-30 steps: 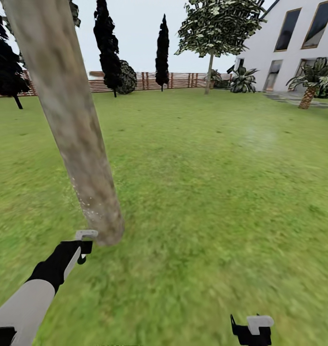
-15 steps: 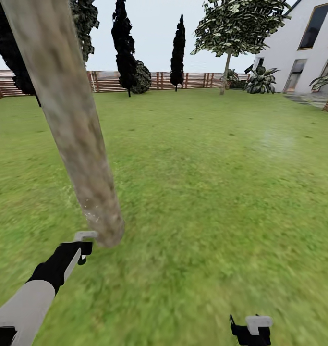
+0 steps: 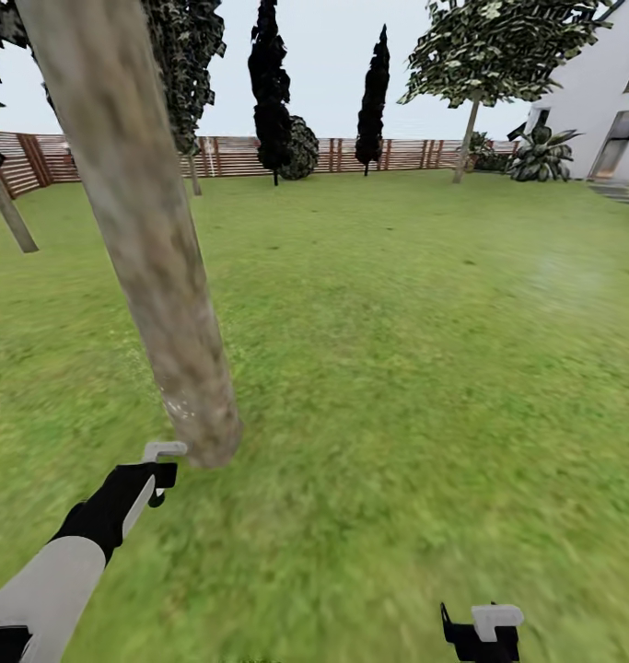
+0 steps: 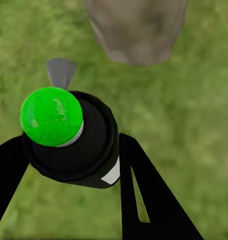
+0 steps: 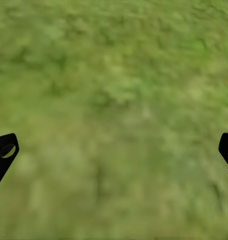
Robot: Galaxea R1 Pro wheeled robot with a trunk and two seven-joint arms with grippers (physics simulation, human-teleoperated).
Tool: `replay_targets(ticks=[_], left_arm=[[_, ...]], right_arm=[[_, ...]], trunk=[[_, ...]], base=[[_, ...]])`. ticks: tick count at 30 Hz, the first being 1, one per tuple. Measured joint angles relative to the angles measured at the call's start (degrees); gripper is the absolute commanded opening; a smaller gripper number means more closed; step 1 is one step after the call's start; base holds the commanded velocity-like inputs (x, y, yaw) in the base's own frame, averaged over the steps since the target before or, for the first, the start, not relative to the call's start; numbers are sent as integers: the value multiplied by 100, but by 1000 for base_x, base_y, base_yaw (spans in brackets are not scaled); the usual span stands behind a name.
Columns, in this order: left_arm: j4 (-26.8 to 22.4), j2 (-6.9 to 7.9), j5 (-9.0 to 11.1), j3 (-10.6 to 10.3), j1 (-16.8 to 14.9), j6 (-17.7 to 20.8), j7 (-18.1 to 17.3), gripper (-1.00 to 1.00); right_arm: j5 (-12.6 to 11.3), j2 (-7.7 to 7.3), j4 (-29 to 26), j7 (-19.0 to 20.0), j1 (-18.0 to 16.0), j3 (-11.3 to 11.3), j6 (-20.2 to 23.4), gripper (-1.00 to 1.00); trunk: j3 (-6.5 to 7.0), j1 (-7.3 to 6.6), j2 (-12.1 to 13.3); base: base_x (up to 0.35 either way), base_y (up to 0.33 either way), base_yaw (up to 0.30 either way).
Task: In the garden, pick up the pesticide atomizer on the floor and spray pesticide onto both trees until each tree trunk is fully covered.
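Note:
A thick pale mottled tree trunk [image 3: 157,276] rises from the grass floor [image 3: 397,368] at the near left. At its base, my left gripper [image 3: 157,468] is shut on the pesticide atomizer [image 3: 164,451]. In the left wrist view the atomizer [image 4: 68,135] is a black bottle with a bright green cap, and its grey nozzle points toward the trunk [image 4: 136,30] close ahead. Both black fingers [image 4: 139,185] press against its sides. A second tall tree [image 3: 466,138] with a leafy crown stands far off by the fence. My right gripper [image 3: 480,631] hangs open over bare grass [image 5: 114,100].
A brown slat fence [image 3: 332,155] closes the far side of the lawn, with dark cypresses [image 3: 270,87] in front of it. A white house [image 3: 609,110] and a spiky plant [image 3: 540,155] stand at the far right. Another thin trunk [image 3: 10,212] leans at the far left.
The whole view has swung to the left, so the fence, trees and house sit further right in the picture. Both arms keep their places, and the atomizer stays in the left gripper.

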Motion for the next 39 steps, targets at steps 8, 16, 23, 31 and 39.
replay_targets(ticks=[8, 16, 23, 31, 39], left_arm=[[-2, -5, 1, -1, 1, 0, 2, -100], [-2, -17, 17, -1, 0, 0, 2, -100], [-36, -330, -1, -10, 0, -20, -8, -100], [-796, -342, 34, -29, -447, 581, -150, -100], [-922, -148, 36, -173, -904, 963, -1003, -100]], right_arm=[[-1, -11, 0, -7, 0, -16, 0, 100], [-3, -8, 0, -10, 0, -17, 0, 100], [-10, -14, 0, -10, 0, -19, 0, 100], [-9, -26, 0, -10, 0, -18, 0, 100], [-6, -35, 0, -10, 0, -18, 0, 100]], trunk=[[0, 0, 0], [0, 0, 0], [0, 0, 0], [1, 0, 0], [0, 0, 0]], base=[[43, -275, 163], [4, -275, 34], [0, -202, 266], [0, -5, 257], [0, 0, 15]])
